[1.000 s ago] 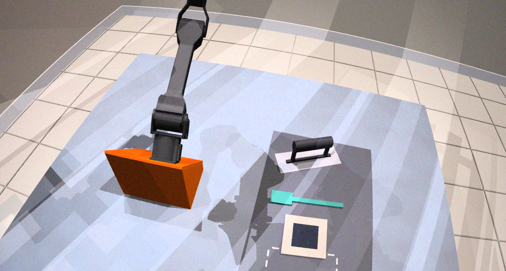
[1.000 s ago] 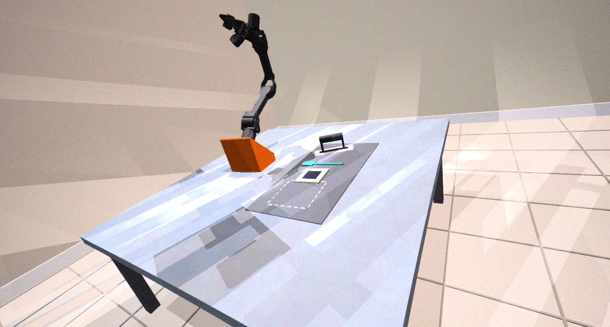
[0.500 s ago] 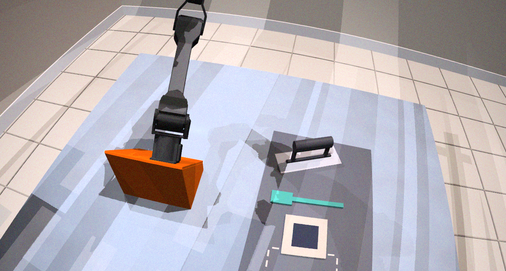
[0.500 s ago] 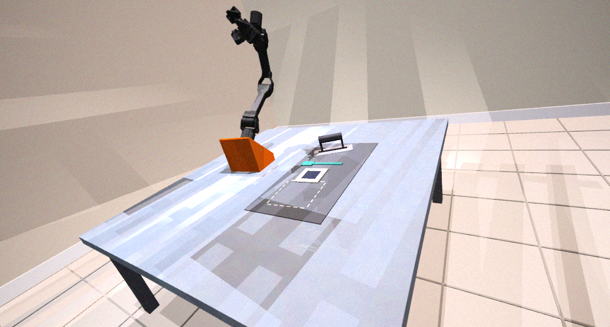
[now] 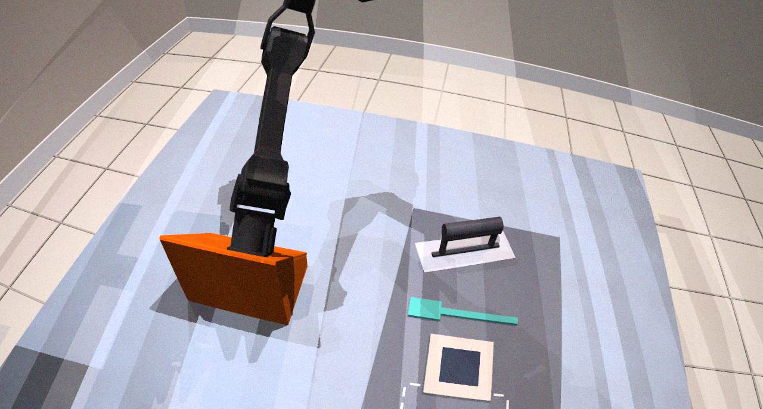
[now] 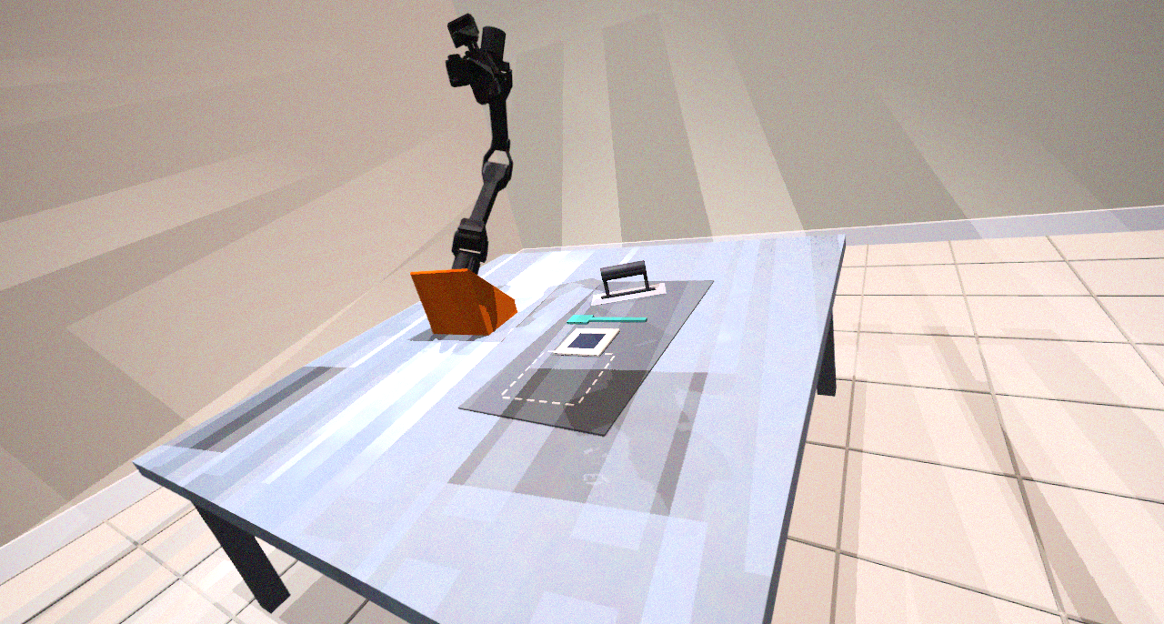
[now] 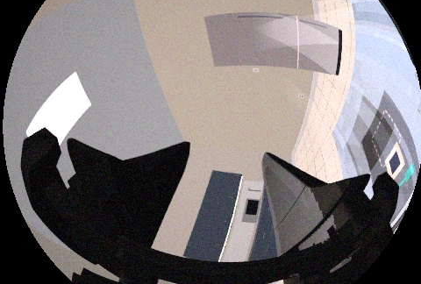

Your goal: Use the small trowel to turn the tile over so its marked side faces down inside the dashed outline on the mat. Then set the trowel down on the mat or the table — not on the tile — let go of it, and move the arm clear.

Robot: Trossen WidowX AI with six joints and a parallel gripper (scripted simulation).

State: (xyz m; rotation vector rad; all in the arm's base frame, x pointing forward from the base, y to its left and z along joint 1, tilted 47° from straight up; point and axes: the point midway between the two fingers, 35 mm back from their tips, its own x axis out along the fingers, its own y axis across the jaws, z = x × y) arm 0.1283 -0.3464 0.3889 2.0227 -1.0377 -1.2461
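The tile (image 5: 458, 366) (image 6: 586, 341) (image 7: 395, 161), cream with a dark square, lies flat, marked side up. Its near edge overlaps the far edge of the dashed outline (image 5: 498, 394). A trowel (image 5: 473, 228) (image 6: 623, 270) with a black bar handle on a pale plate stands handle up on the grey mat's far end. A teal flat tool (image 5: 425, 308) (image 6: 579, 319) (image 7: 410, 172) with a square blade and thin handle lies between trowel and tile. My gripper (image 6: 460, 50) (image 7: 227, 153) is open and empty, high above the table; its fingertips are out of view in the top view.
The grey mat (image 5: 533, 278) (image 6: 679, 303) lies on the pale blue table (image 5: 602, 219) (image 6: 488, 522). The orange wedge-shaped base (image 5: 234, 278) (image 6: 447, 303) under the arm stands left of the mat, as seen in the top and exterior views.
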